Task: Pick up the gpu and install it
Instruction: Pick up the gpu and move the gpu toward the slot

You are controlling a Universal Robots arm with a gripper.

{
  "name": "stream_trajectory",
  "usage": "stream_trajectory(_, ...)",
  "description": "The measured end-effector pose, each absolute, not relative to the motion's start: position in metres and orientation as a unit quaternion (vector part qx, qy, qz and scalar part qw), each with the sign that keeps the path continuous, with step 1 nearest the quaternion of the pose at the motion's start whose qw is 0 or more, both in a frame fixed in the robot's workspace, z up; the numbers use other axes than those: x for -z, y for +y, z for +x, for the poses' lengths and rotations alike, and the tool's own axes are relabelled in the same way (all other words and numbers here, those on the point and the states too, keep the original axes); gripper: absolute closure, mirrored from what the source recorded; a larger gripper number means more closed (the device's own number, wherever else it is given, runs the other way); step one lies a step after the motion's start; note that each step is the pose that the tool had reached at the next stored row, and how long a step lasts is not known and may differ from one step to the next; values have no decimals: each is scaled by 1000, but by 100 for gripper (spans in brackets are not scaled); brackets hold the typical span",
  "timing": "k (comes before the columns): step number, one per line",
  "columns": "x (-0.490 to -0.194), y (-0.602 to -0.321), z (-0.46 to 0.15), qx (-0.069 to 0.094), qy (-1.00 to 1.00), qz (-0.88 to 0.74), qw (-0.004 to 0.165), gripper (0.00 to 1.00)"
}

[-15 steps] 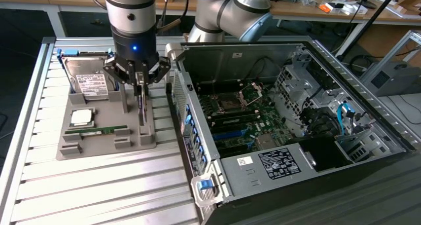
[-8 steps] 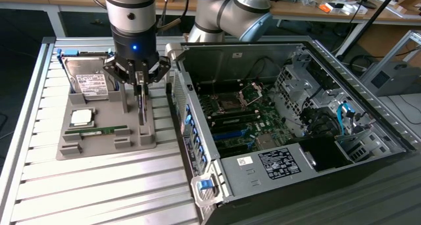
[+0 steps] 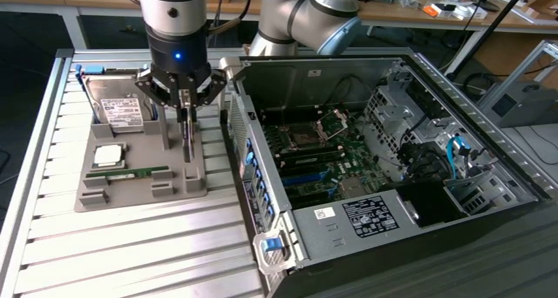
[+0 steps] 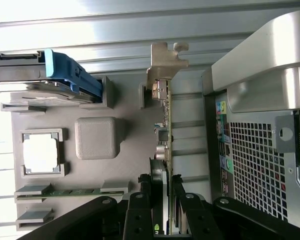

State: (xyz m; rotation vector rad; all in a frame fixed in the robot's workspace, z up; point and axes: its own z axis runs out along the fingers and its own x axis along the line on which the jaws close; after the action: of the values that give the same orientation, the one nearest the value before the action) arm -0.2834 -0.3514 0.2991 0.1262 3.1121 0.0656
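The gpu [image 3: 187,141] is a thin dark card standing on edge at the side of the grey parts tray [image 3: 131,197] nearest the case. My gripper [image 3: 185,105] comes straight down over it, with its fingers closed on the card's upper edge. In the wrist view the gpu [image 4: 166,130] runs edge-on away from the gripper [image 4: 162,187], and its silver bracket [image 4: 166,60] is at the far end. One black finger [image 4: 140,200] presses on each side of the board. Whether the card's lower edge still rests in the tray slot I cannot tell.
The tray also holds a silver hard drive [image 3: 122,108], a CPU [image 3: 108,155] and a green RAM stick [image 3: 131,174]. The open computer case [image 3: 366,148] lies at the exterior view's right, its wall [image 4: 260,150] close beside the card. Ribbed metal table [image 3: 131,259] surrounds the tray.
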Motion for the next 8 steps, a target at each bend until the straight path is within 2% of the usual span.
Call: stream_trajectory(8,-301,-351,-283,-21,999,41,13,73)
